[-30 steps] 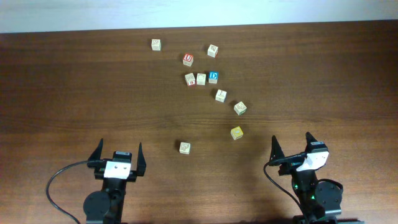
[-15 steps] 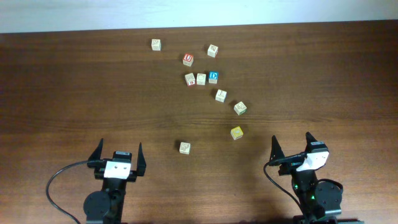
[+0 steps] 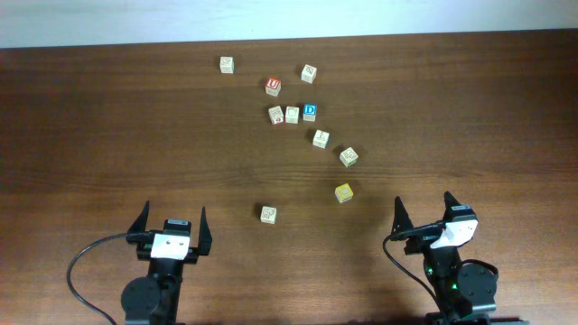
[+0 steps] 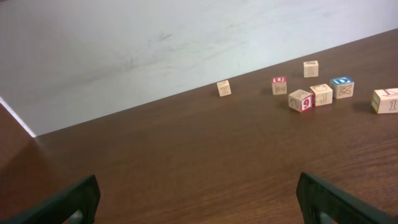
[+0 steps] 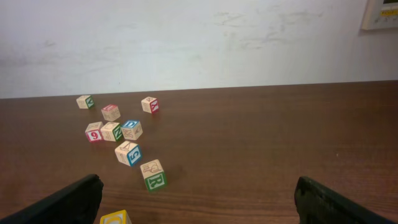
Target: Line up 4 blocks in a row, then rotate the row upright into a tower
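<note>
Seemingly empty, both grippers (image 3: pixel 174 209) (image 3: pixel 423 199) wide.

Left wrist view: fingers wide, cubes far up the table.
I see the left gripper (image 4: pixel 200 202) spread open over the brown table (image 4: pixel 155 155). A lone cube (image 4: pixel 224 88) sits near the white wall (image 4: pixel 124 50). To its right cluster a red-topped cube (image 4: pixel 278 84), a blue-topped cube (image 4: pixel 342 87) and a few pale ones, with one pale block (image 4: pixel 385 101) at the frame's right edge.

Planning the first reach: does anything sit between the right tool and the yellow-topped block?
Nothing visible does. Only bare table lies between the open right tool and the yellow-topped block.
</note>
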Tool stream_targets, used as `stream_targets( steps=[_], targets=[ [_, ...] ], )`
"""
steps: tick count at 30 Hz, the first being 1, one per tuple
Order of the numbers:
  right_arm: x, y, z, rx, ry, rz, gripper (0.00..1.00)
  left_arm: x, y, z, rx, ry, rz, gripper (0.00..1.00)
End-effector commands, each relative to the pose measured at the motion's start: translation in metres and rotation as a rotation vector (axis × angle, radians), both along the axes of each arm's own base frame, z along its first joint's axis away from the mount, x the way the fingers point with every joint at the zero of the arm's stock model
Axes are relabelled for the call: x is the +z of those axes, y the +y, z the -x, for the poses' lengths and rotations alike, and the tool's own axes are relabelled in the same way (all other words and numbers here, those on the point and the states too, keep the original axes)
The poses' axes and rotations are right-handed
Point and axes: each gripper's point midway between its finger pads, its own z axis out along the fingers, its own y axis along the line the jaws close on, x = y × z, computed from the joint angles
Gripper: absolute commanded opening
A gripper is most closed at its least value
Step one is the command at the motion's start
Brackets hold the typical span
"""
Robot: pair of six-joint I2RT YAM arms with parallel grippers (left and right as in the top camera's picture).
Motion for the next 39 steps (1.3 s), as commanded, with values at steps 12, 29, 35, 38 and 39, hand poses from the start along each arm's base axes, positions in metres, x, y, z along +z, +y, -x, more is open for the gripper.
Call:
stream_targets(
  steps=[12, 29, 35, 38, 39],
  targets=[
    [0.006, 0.006, 0.000, 0.036, -0.032, -0.003, 0.98, 0.010, -0.009, 0.001, -0.050, -0.028, 0.080, 0.99],
    [0.117, 0.021, 0.010, 0.138, -0.038, 0.113, 0.98, 0.085, -0.036, -0.058, -0.180, 0.262, 0.128, 0.99],
    [0.129, 0.034, -0.023, 0.227, 0.231, 0.124, 0.98, 0.095, -0.043, -0.091, -0.194, 0.551, 0.157, 0.99],
    [0.120, 0.058, -0.041, 0.399, 0.424, 0.146, 0.98, 0.092, -0.049, -0.103, -0.213, 0.732, 0.186, 0.99],
    [0.115, 0.063, -0.045, 0.440, 0.492, 0.136, 0.98, 0.089, -0.052, -0.105, -0.224, 0.773, 0.196, 0.99]
  ],
)
